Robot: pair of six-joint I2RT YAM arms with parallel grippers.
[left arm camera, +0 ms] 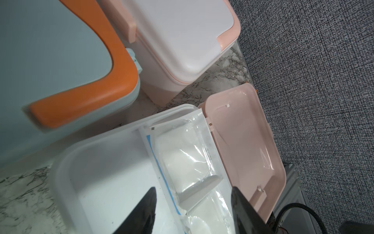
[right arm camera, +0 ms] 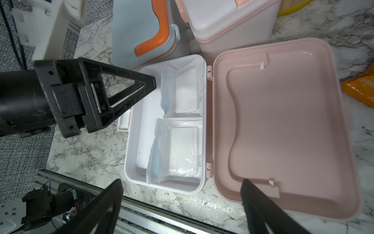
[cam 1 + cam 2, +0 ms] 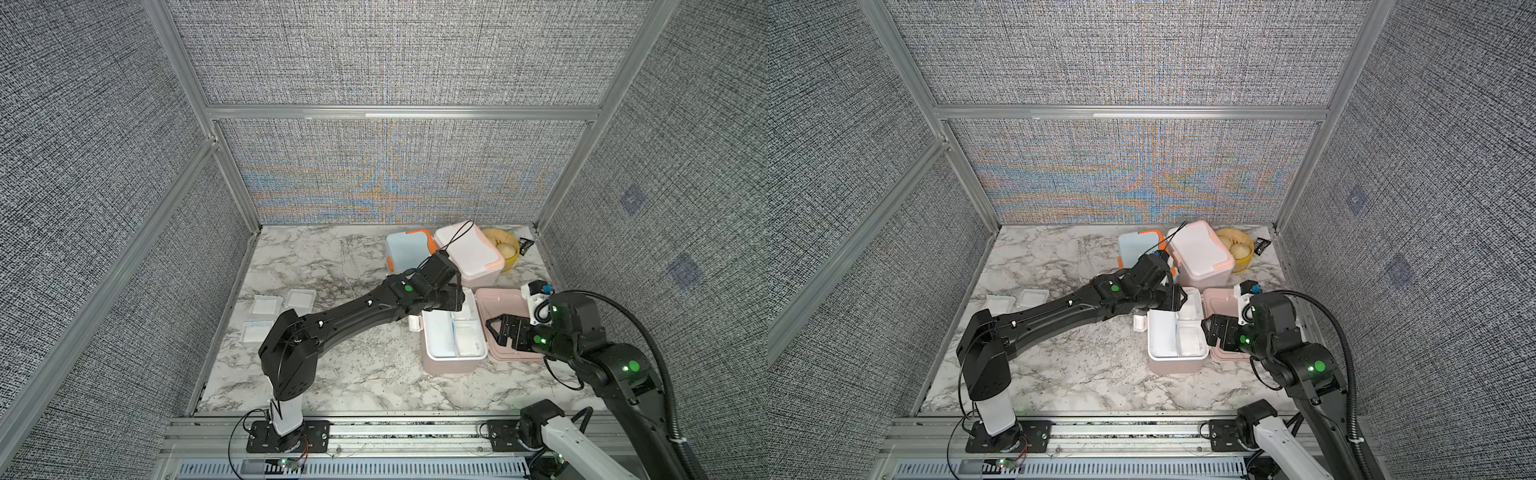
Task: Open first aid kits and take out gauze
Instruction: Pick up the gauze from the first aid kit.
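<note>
Now, gauze in the box (image 2: 180, 95): two white pads in clear bags, one in each small part of the white tray (image 2: 137, 141).
gauze on the worktop (image 3: 266, 308): three more pads lying flat at the left side, well apart from the boxes.
pink box (image 3: 451, 365): open, with its lid (image 2: 283, 121) flipped over flat beside it.
left fingers (image 1: 141, 214): spread apart over the tray, one on each side of the pads, holding nothing.
right fingers (image 2: 101, 210): spread wide, up above the lid, holding nothing.
blue box (image 3: 405, 249): shut, orange handle, just behind the pink box.
white box (image 3: 469, 249): shut, peach trim, next to the blue box.
yellow basket (image 3: 512, 253): in the back right corner, beside the white box.
worktop (image 3: 332, 374): white and grey, like marble.
</note>
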